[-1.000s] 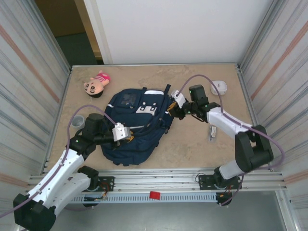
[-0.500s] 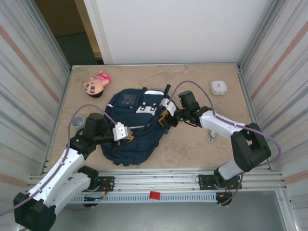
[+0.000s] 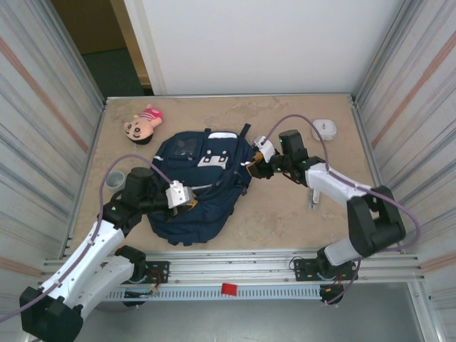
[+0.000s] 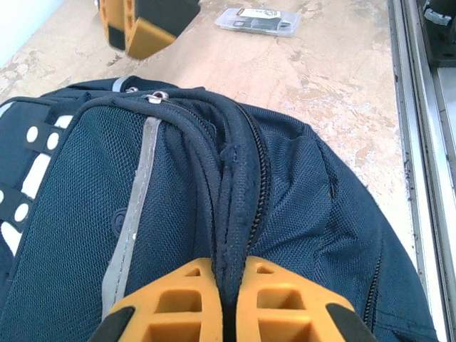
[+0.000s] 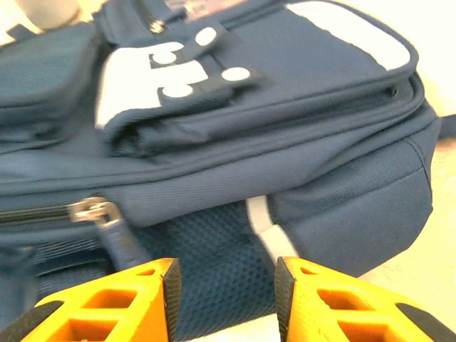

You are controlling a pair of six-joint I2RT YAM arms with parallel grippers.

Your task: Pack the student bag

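L gripper (image 4: pixel 224 286) pinches student bag (image 4: pixel 306 192) at zip seam (image 4: pixel 229 178).

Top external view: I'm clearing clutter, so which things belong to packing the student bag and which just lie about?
In the job: student bag; left gripper, pinching its seam; right gripper, open at its side.
Lying about, perhaps to pack: plush doll; white case; clear plastic case; grey cup.

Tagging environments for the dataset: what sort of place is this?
Most likely a lab robot cell, not a classroom: a beige table boxed in by ribbed panel walls, a slotted metal rail along its near edge, and staged props, the student bag and a plush doll.
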